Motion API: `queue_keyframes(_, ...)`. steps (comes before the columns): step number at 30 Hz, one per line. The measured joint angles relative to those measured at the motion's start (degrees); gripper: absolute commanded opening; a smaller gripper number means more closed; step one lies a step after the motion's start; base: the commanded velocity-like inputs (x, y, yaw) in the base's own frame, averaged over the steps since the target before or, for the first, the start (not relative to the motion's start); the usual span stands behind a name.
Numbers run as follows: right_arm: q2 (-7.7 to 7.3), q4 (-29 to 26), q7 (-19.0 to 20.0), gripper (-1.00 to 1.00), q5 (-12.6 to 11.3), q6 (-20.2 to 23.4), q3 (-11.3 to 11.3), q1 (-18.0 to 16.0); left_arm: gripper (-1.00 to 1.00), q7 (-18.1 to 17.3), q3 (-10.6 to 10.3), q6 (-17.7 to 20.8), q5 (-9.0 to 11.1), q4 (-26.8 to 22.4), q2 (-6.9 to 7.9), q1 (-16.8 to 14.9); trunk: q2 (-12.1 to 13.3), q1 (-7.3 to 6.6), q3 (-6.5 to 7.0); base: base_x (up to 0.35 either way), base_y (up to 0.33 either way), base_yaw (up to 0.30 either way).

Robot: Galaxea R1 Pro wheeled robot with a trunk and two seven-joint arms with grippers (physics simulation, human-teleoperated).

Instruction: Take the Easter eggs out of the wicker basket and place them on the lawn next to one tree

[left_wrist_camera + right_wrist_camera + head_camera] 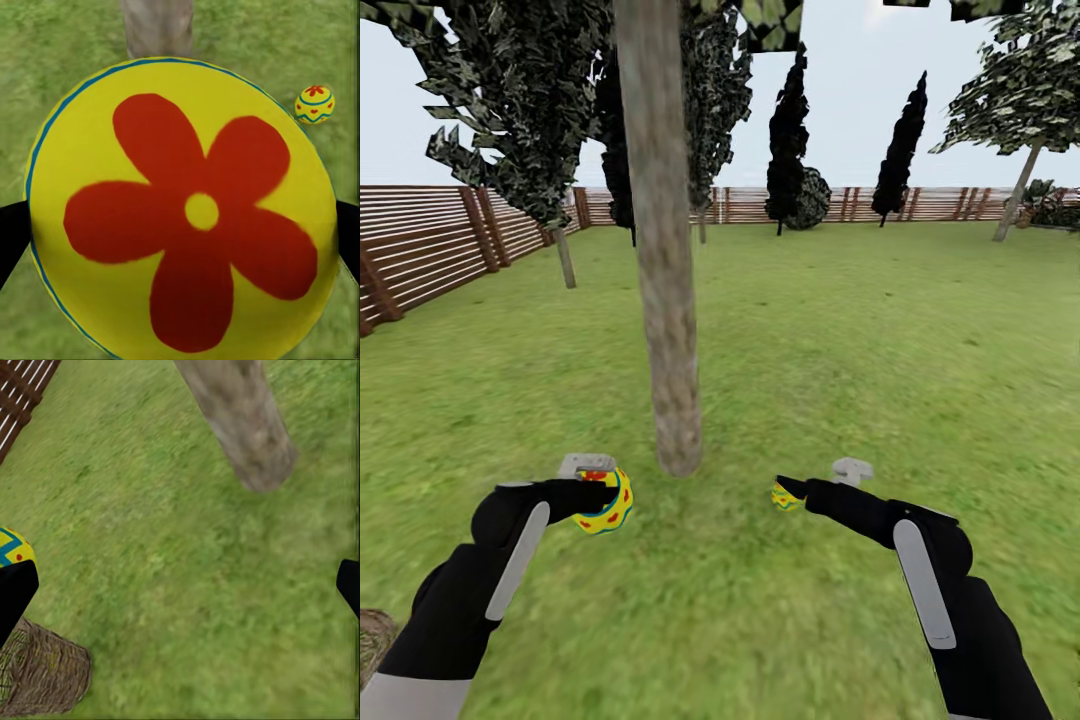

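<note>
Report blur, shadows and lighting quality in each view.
Head view: flat, even light, no cast shadow under the tree; lawn texture smeared. Left wrist view: the egg looms huge but sharp, grass behind soft. Right wrist view: grass and wicker basket blurry.

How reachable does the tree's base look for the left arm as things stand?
Probably yes: the left gripper, shut on an Easter egg, hangs just short of the tree trunk, with only open lawn between them.
</note>
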Motion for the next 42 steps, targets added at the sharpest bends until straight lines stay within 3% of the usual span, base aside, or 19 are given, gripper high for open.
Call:
queue_keyframes(19,0.02,-0.1,-0.1,1.00,0.0,0.0,0.6,0.0,-1.00,0.1,0.0,0.0,0.0,3.8,-0.17,-0.1,0.0,-0.01,0.23,0.153,-0.306,0.034)
queue_keyframes(25,0.02,-0.1,-0.1,1.00,0.0,0.1,0.6,0.0,-1.00,0.2,-1.8,0.0,0.0,5.1,-0.18,-0.3,0.0,-0.01,0.23,0.177,-0.299,0.001)
queue_keyframes(35,0.07,0.0,-0.1,1.00,0.0,0.1,0.7,0.0,-1.00,0.4,-2.0,0.0,-0.1,6.9,-0.24,-0.5,0.0,-0.01,0.23,0.202,-0.278,0.000)
queue_keyframes(42,0.10,-0.2,-0.1,1.00,0.0,-0.1,0.9,0.0,-1.00,0.4,-2.0,0.0,0.0,8.2,-1.11,-0.5,0.0,-0.01,0.49,0.250,-0.232,0.000)
